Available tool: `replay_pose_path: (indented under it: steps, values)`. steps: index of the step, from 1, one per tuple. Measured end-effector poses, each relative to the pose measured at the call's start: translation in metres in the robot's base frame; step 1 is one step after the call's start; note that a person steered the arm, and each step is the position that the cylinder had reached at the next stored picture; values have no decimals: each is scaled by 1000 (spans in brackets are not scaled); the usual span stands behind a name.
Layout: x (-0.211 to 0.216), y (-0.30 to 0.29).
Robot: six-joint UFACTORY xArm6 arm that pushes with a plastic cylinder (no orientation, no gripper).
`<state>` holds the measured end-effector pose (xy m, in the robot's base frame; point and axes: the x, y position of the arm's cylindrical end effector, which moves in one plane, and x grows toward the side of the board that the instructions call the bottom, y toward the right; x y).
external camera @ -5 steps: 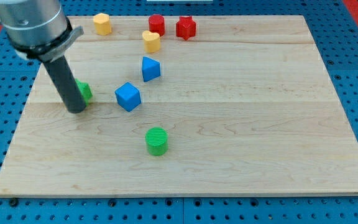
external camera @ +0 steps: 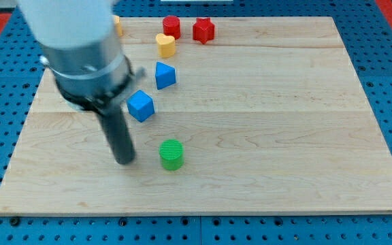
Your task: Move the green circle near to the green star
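**Tip set beside the green circle, star out of sight**

Camera view: my tip (external camera: 124, 162) rests on the bench (external camera: 284, 136) just to the view's left of the green circle (external camera: 171, 154), close to it but with a sliver of wood between them. There are no fingers on this arm to open or close, only the rod, and it holds nothing. The green star does not show; the arm's body may be hiding it. A blue cube (external camera: 140, 105) sits above the circle, a blue block (external camera: 165, 75) higher up, then a yellow block (external camera: 165, 45) and two red blocks (external camera: 172, 27) (external camera: 203, 30) near the view's top.

I judge this the approach step. The tip stands on the wrong side for pushing the circle leftward, so the next move calls for rounding it to the view's right.
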<state>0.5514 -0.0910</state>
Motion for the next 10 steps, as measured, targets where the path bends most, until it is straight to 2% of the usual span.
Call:
replay_pose_path:
  steps: [1,2,3,4,7,8,9,10]
  values:
    - [51,13]
    - [66,47]
    - [42,130]
    - [8,112]
    - [-29,-77]
    - [-31,-97]
    - [2,-70]
    - [-9,3]
